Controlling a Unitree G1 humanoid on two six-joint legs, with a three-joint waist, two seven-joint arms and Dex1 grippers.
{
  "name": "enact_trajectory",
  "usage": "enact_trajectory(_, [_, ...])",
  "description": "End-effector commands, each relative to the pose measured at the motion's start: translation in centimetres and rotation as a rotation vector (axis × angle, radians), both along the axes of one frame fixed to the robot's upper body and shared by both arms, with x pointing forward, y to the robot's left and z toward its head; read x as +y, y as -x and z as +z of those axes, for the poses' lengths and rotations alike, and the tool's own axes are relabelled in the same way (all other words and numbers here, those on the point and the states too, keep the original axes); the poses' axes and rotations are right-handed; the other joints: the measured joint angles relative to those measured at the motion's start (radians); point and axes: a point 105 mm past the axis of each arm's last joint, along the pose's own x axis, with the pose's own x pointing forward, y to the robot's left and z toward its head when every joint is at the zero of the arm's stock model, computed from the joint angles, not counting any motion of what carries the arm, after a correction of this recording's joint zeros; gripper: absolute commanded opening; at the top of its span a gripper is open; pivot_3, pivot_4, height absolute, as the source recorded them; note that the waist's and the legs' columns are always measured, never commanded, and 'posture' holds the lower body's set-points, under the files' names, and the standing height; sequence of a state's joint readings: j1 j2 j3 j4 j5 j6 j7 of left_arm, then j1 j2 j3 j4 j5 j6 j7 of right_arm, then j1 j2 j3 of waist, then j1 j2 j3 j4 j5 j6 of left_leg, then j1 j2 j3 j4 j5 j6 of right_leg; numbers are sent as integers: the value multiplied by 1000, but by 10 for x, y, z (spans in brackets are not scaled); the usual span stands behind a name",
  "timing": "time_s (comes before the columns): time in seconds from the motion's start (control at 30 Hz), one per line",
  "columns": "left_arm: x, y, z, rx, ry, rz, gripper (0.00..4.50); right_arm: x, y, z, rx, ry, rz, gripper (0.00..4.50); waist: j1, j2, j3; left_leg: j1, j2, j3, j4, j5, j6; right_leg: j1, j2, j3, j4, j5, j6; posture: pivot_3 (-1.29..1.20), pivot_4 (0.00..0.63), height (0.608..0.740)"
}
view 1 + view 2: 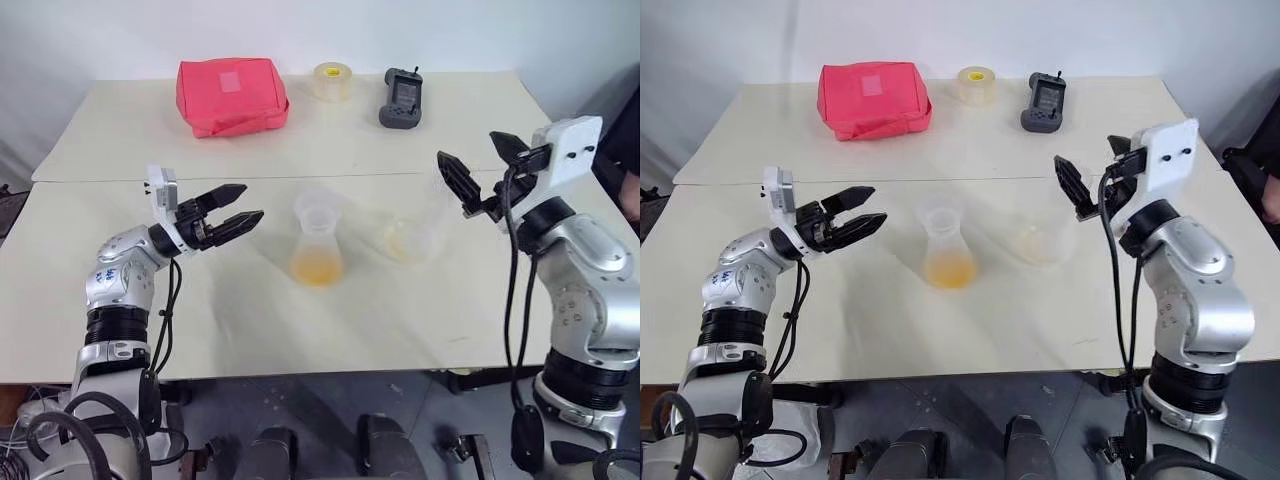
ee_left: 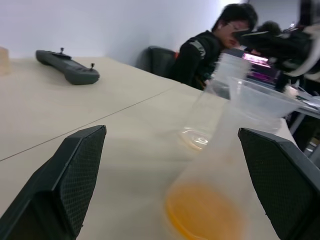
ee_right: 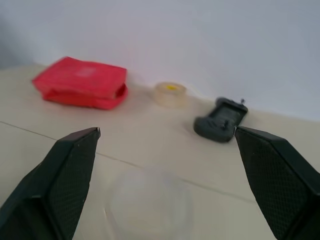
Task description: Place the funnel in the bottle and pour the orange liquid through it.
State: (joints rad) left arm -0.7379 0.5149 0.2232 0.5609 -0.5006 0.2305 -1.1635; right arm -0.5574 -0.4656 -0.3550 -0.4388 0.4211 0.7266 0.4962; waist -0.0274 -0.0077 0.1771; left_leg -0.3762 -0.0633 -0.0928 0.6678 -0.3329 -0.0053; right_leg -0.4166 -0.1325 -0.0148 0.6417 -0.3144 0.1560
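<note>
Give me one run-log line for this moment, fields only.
funnel: seated in bottle | orange liquid: in bottle | left hand: open, beside bottle | right hand: open, above wider flask

Head pair: we look forward and down from above the tabletop (image 1: pixel 420 330), both eyes sharing the whole spread, red pouch (image 1: pixel 232 95) near 11 o'clock.
Left wrist: we sit low and close, facing the bottle (image 2: pixel 210 200) between the left tool (image 2: pixel 177 185) fingers.
Right wrist: higher, we face the far edge; it shares the handheld controller (image 3: pixel 221 121) with the head pair.
</note>
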Motion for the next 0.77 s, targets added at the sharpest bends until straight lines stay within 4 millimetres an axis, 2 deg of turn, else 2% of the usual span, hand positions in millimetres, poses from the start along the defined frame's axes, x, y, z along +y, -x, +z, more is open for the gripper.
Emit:
enact_trajectory(0.03, [9,-2,3,13,-67,61,4500,20,43,12,-43,116,263,4476,0,0,0,0,0,0,0,0,0,0,0,0,0,0,0,0,150,740])
enact_trajectory(0.1, [9,2,0,14,-97,53,4500,22,61,-1,12,183,378,4476,2,0,0,0,1,-1,-1,0,0,2,1,-1,-3,0,0,0,150,740])
enact_trajectory(0.2, [17,19,-11,-22,-187,-10,4500,15,94,-48,213,318,538,4476,6,0,0,0,2,-2,-3,-1,1,4,1,-3,-7,0,0,0,150,740])
enact_trajectory(0.23, [18,21,-13,-32,-206,-15,4500,11,98,-55,245,333,554,4476,7,0,0,0,2,-2,-3,-1,2,4,1,-4,-7,0,0,0,150,740])
enact_trajectory(0.33, [27,31,-22,-31,-269,-44,4500,-17,108,-97,389,423,564,4476,19,-1,0,0,0,1,-1,-2,3,6,-1,-3,-12,1,1,0,150,740])
enact_trajectory(0.4, [31,37,-26,-42,-299,-71,4500,-30,111,-111,433,444,561,4476,24,-2,0,1,-2,4,0,-1,3,9,1,-3,-15,1,2,0,150,740])
enact_trajectory(0.5, [35,50,-33,-59,-361,-133,4500,-42,109,-120,455,443,544,4476,25,-2,0,4,-1,9,0,0,4,10,0,1,-15,1,2,0,150,740])
enact_trajectory(0.77, [37,65,-8,-197,-259,-132,4500,-44,90,-112,367,340,474,4476,28,-2,0,6,4,9,0,0,4,9,-1,2,-16,2,1,0,150,740])
